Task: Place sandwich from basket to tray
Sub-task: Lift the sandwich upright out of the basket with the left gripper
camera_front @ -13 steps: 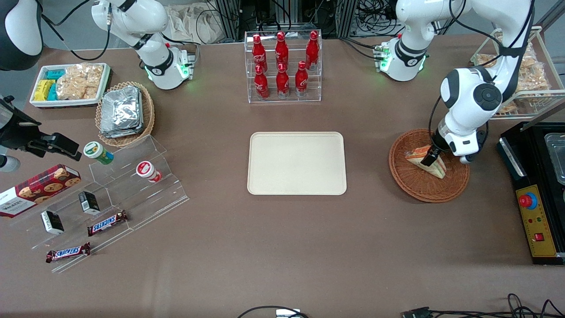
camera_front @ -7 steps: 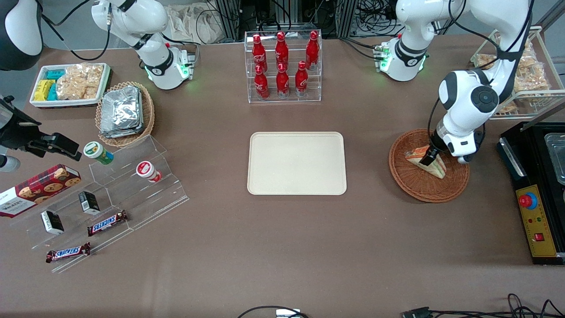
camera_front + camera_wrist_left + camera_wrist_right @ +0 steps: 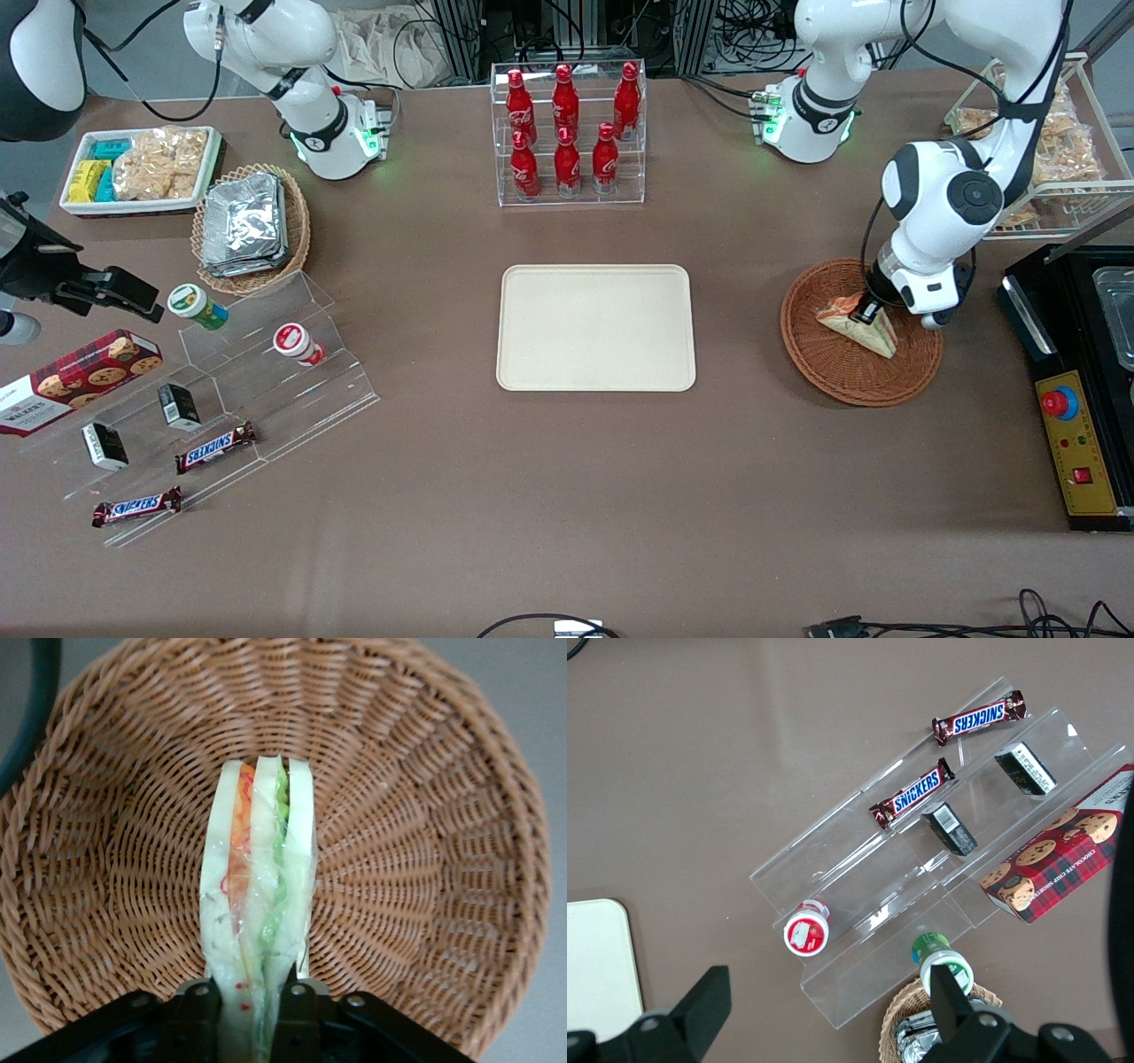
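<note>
The hand (image 3: pixel 862 312) is down in the basket (image 3: pixel 833 377), near the table's edge at the working arm's end, and its fingers (image 3: pixel 197 1020) are clamped across the sandwich (image 3: pixel 257 921) at the wedge's wide end, one pad on each bread face. The sandwich sits in the basket's middle. It looks light but soft, likely to squash, with a clear wrap that could slip. Gripping flat across the bread slices seems right; squeeze gently. The tray (image 3: pixel 595 327) waits at mid-table, well apart.
</note>
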Motion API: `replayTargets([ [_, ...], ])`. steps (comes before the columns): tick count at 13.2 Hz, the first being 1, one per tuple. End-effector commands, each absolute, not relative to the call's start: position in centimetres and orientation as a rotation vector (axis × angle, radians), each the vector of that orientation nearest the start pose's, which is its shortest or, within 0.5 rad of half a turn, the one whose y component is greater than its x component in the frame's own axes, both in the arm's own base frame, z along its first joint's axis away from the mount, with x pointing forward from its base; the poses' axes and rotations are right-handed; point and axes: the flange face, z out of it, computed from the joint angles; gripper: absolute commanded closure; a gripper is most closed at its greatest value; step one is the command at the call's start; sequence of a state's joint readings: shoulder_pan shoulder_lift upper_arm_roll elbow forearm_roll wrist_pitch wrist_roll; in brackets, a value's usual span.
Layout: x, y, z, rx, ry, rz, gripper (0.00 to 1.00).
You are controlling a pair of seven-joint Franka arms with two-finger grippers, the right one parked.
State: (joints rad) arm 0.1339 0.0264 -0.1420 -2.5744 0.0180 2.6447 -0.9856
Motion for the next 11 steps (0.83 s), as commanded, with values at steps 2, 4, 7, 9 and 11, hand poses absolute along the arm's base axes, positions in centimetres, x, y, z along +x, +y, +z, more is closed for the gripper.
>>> replayTargets([
  [2,45.6,-0.4,32.2,-2.868,-1.234,-0.072,0.81],
  [4,46.2,-0.3,34.6,-2.914,-1.088,-0.059,0.81],
  [7,46.6,-0.3,37.5,-3.011,-0.743,-0.055,0.81],
  [9,47.1,-0.4,38.8,-3.056,-0.484,-0.017,0.81],
  [11,47.6,-0.5,40.1,-3.089,-0.206,0.023,0.8],
])
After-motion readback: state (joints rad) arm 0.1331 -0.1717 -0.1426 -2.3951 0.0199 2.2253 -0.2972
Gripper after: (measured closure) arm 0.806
